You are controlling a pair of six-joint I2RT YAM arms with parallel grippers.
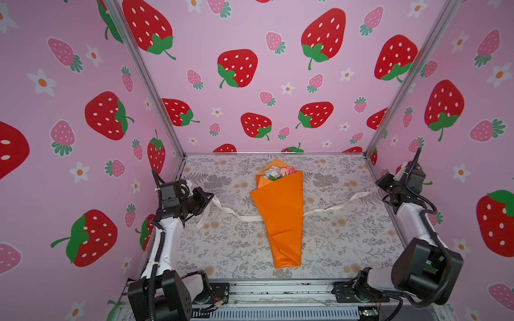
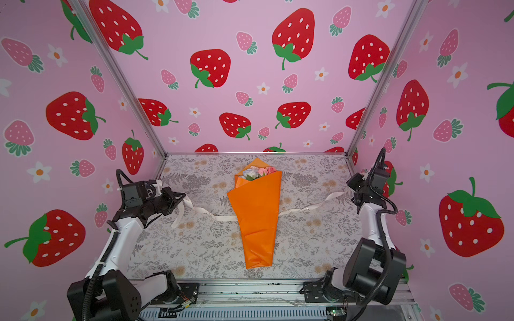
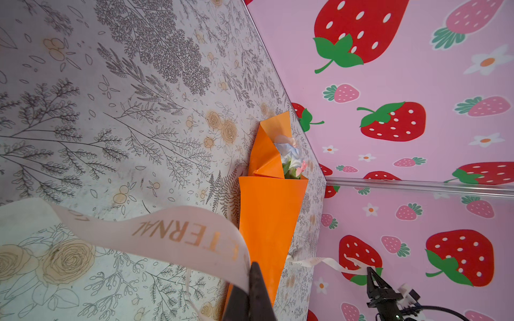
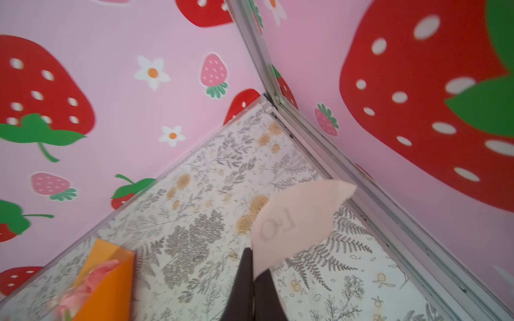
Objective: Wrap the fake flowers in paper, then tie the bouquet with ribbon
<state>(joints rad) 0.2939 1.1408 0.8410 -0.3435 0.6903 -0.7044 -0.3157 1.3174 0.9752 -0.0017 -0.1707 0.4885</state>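
Left gripper (image 1: pixel 211 196) at nine o'clock of the bouquet (image 1: pixel 279 211), right gripper (image 1: pixel 380 194) at three; both jaws pinched tight on ribbon (image 1: pixel 244 218) ends.

Logged wrapping paper (image 1: pixel 281 219) as plain orange. Roses (image 1: pixel 279 172) white, pale blue and pink, with green leaves. Ribbon (image 3: pixel 172 233) cream with gold lettering. Desk (image 1: pixel 347 244) pale grey, printed with dark grey ferns and tan blossoms. Walls (image 1: pixel 194 41) pink, patterned with red and pink strawberries and white flowers. Left end effector (image 3: pixel 254 271) and right end effector (image 4: pixel 251 257) black.
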